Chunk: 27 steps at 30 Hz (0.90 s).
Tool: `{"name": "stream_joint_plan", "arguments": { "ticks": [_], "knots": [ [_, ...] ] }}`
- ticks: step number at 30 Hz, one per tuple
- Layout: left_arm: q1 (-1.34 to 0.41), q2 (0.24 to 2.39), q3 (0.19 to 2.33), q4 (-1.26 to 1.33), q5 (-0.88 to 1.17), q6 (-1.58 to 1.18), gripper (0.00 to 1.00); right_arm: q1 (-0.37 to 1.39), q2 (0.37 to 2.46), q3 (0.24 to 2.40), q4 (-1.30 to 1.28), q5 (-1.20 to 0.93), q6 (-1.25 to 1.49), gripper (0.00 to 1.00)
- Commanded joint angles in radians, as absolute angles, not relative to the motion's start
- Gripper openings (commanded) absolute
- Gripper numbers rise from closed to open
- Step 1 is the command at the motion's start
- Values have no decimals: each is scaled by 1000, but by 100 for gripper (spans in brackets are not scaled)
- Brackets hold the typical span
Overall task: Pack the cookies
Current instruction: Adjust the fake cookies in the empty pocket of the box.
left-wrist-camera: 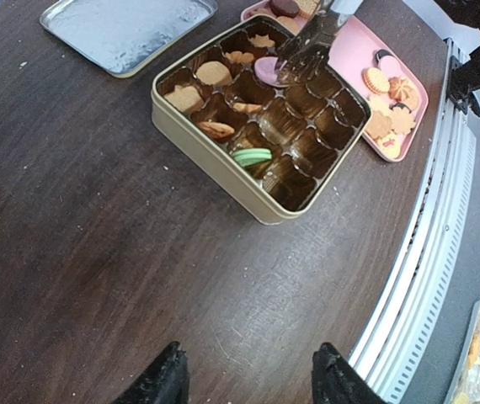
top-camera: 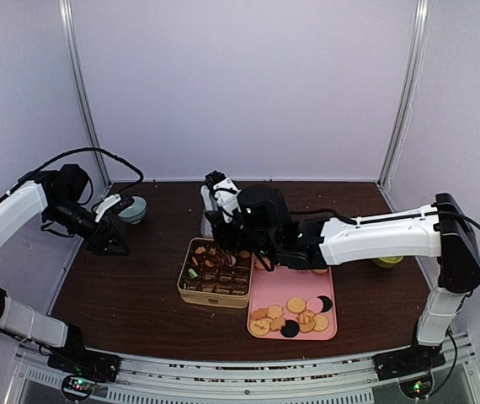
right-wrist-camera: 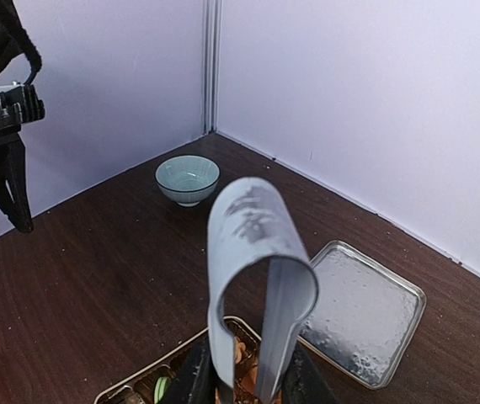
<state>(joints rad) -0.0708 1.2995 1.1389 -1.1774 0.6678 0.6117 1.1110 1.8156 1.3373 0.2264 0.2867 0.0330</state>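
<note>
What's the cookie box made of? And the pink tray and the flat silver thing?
The box looks like gold-coloured metal, going by its smooth thin walls and rolled rim. The pink tray is probably plastic, since it looks matte and evenly coloured. The flat lid looks like bare metal, silvery with a mottled shine.

The dark wooden table (top-camera: pixel 130 295) carries a gold compartmented tin (top-camera: pixel 210 300) near its middle; a pink tray (top-camera: pixel 267 296) lies just beside the tin on the right; a shallow silver metal tray (right-wrist-camera: pixel 362 316) sits behind it; a pale green bowl (top-camera: pixel 133 209) stands near the far left corner; small crumbs dot the wood.
</note>
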Motion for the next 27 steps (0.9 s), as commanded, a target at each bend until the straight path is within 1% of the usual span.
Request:
{"name": "stream_joint_plan", "arguments": {
  "ticks": [1,7,19,27],
  "knots": [
    [-61,1288,1142,-1174,696,617,53,1076,1756,1356,224,323,18,23],
    [-61,1301,1150,-1175,701,619,53,1045,1737,1334,253,269,98,30],
    [-61,1295,1140,-1178,691,630,53,1022,1724,1299,278,240,139,32],
    [-61,1290,1137,-1178,695,633,53,1011,1704,1288,275,261,130,34]
  ]
}}
